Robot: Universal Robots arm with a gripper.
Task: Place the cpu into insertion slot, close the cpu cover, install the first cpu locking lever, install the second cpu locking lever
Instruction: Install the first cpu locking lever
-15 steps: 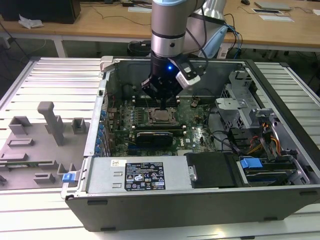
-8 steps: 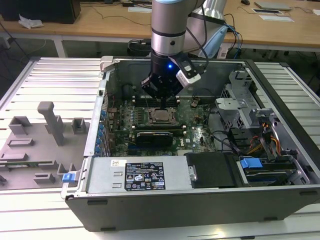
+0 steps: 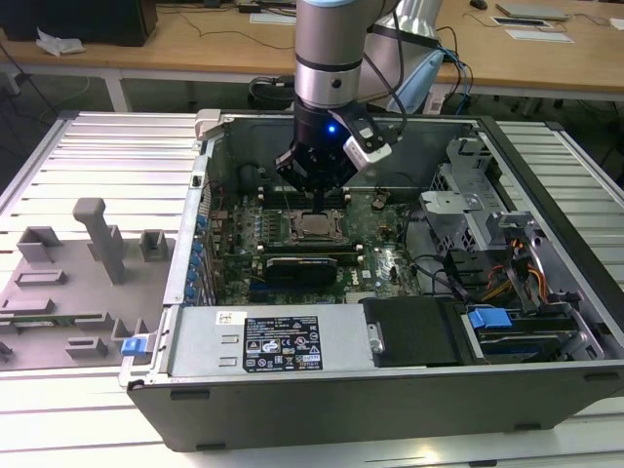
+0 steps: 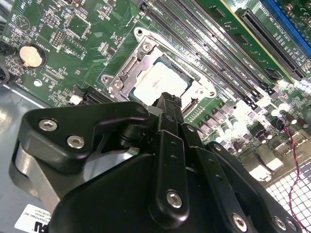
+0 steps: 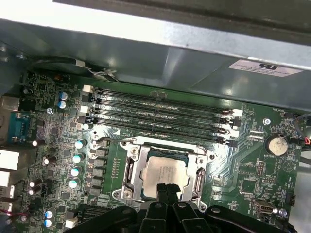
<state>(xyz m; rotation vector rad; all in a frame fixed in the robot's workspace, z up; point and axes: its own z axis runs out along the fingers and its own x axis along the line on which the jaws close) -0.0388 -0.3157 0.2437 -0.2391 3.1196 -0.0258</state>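
Open computer case (image 3: 390, 409) sits on a slatted table (image 3: 97, 146). The arm (image 3: 330, 39) comes in from 12 o'clock in the exterior view. Green board (image 3: 385, 261) lies flat on the case floor. Gripper (image 3: 314, 193) hangs over the board, fingers (image 5: 161, 190) pinched together with nothing between them. Insertion slot (image 3: 293, 227) is just at 6 o'clock of it. Cpu cover (image 5: 130, 171) is flat on the slot, framing the cpu (image 5: 164, 170). The cpu is seated, metal top up. It's square, so no long axis; edges run parallel to the memory slots (image 5: 160, 114). Fingertips are over one cpu edge.
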